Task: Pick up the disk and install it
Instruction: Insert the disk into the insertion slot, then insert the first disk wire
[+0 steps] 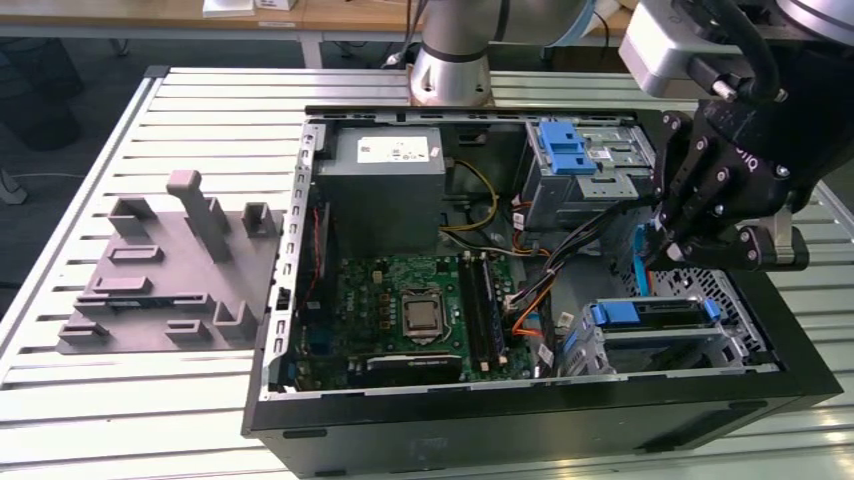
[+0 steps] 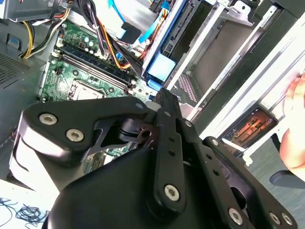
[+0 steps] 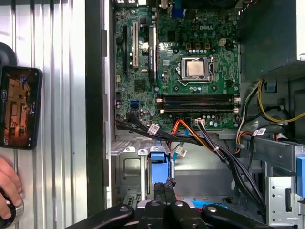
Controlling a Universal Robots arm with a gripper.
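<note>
The disk (image 1: 657,312), silver with a blue carrier end, sits in the silver drive cage (image 1: 721,345) at the case's corner on the exterior view's right. In the first wrist view its blue end (image 3: 159,167) lies just beyond my fingertips, and the second wrist view shows that blue end (image 2: 161,67) close ahead of one fingertip (image 2: 164,98). My black gripper (image 1: 663,248) hangs above the cage with its fingers together and nothing visibly between them (image 3: 164,191). Whether the fingertips touch the disk I cannot tell. A thin blue strip (image 1: 645,262) runs down below the fingers.
The open computer case (image 1: 400,415) lies on a slatted metal table (image 1: 200,100). Inside are the motherboard (image 1: 400,310), a grey power supply (image 1: 380,175), a second blue-latched cage (image 1: 587,160) and loose cables (image 3: 200,138). A grey fixture (image 1: 160,280) stands beside it. A phone (image 3: 19,107) and a hand (image 3: 7,191) are near the case.
</note>
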